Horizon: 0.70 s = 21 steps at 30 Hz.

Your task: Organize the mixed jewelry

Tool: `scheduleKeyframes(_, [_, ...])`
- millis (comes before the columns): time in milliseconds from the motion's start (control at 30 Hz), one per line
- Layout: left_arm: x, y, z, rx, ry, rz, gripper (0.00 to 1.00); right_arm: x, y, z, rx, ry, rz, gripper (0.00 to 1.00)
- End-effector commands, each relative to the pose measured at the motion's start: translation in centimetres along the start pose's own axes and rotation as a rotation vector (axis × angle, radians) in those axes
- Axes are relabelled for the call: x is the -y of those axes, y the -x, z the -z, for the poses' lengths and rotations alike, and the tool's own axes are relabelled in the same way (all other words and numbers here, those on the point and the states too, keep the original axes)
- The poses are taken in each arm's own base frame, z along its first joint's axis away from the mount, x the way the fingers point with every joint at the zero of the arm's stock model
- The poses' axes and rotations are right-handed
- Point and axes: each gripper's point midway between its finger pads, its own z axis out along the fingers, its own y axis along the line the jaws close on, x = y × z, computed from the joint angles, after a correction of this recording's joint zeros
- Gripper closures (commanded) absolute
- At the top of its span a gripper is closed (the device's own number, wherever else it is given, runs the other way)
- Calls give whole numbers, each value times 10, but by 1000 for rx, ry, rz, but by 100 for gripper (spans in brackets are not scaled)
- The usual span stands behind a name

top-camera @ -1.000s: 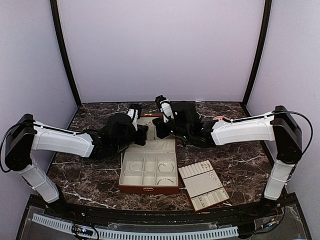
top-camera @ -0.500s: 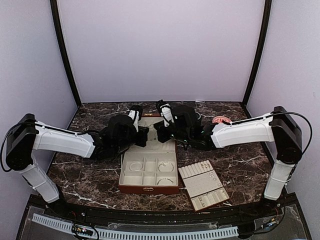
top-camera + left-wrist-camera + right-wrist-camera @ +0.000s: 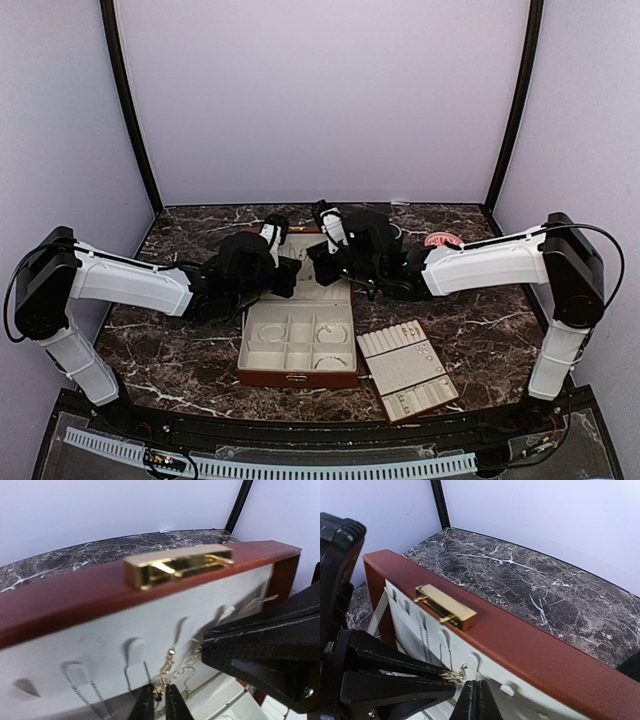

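The red-brown box [image 3: 298, 378] stands open, its lid [image 3: 325, 292] raised between both arms. In the left wrist view my left gripper [image 3: 159, 700] is opening around a bunched gold chain [image 3: 172, 667] against the lid's cream lining [image 3: 100, 640], its jaws a sliver apart. The chain runs up-right to the tip of the right gripper's black fingers [image 3: 260, 645]. In the right wrist view my right gripper [image 3: 476, 692] is shut just below a hook, a fine strand running into its tips. The gold chain [image 3: 452, 675] sits at the left fingers [image 3: 390, 680]. Thin bangles [image 3: 332, 333] lie in the box's compartments.
Silver chains [image 3: 425, 640] hang from other hooks on the lid, under a gold clasp [image 3: 445, 607]. A cream-padded tray [image 3: 405, 370] with small pieces lies right of the box. A pink round thing [image 3: 443, 241] lies behind the right arm. Dark marble table, walls all round.
My left arm has sunk slightly. The right arm has shifted a touch down. The box and tray have stayed put.
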Motion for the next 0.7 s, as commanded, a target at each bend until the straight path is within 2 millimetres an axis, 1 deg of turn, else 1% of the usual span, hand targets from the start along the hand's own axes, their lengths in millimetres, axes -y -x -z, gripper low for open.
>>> scheduleKeyframes(0, [5, 7, 8, 19, -45, -12, 82, -11, 21, 12, 59, 49, -17, 90])
scheduleKeyframes(100, [9, 13, 16, 33, -78, -24, 73, -19, 27, 19, 66, 97, -20, 79])
scheduleKeyframes(133, [11, 17, 20, 42, -92, -23, 71, -22, 31, 23, 74, 116, -21, 76])
scheduleKeyframes(233, [14, 18, 32, 36, -127, -26, 67, -32, 41, 33, 87, 172, -18, 69])
scheduleKeyframes(267, [15, 19, 37, 37, -141, -26, 66, -33, 31, 36, 64, 188, -13, 67])
scheduleKeyframes(433, [16, 16, 65, 19, -200, -18, 53, -53, 31, 62, 43, 326, -5, 57])
scheduleKeyframes(500, [17, 15, 76, -8, -220, -17, 51, -60, 34, 80, 35, 379, -8, 54])
scheduleKeyframes(600, [12, 10, 93, -65, -212, 11, 50, -59, 25, 101, -17, 397, -29, 51])
scheduleKeyframes(633, [6, 7, 98, -84, -187, 30, 50, -55, 20, 107, -41, 387, -39, 51])
scheduleKeyframes(667, [0, 5, 105, -96, -167, 50, 49, -50, 10, 113, -83, 366, -50, 51])
